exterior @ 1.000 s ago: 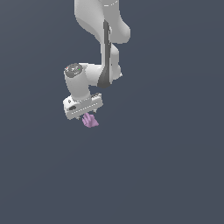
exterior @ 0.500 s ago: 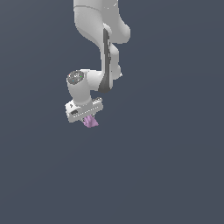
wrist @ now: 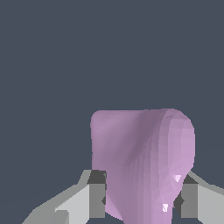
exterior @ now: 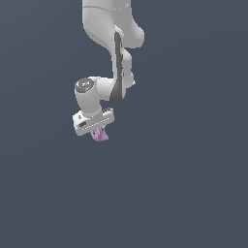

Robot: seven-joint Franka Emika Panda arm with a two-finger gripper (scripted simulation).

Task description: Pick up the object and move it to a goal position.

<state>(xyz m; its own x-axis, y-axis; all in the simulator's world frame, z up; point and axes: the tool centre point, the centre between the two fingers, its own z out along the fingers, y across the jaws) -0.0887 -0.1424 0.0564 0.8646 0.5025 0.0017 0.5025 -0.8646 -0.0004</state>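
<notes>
Exterior and wrist views of a Franka Panda arm (exterior: 116, 58) gripping the task's thing, not yet lifted. The pincer (exterior: 99, 131) is clamped on the lilac faceted object (exterior: 101, 135), which sits between its two dark finger pads (wrist: 97, 192) and protrudes beyond the fingertips, directly below the white hand. In the wrist view the object (wrist: 142, 162) fills the gap between the pads, its long axis running along the fingers. No containers, table edge or goal marker are visible; the direction of the goal from the pincer cannot be judged.

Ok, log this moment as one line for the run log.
phase: grasp, before the lift | gripper: shut on lilac object | object: between both fingers, still resting below the hand | goal marker: none visible
</notes>
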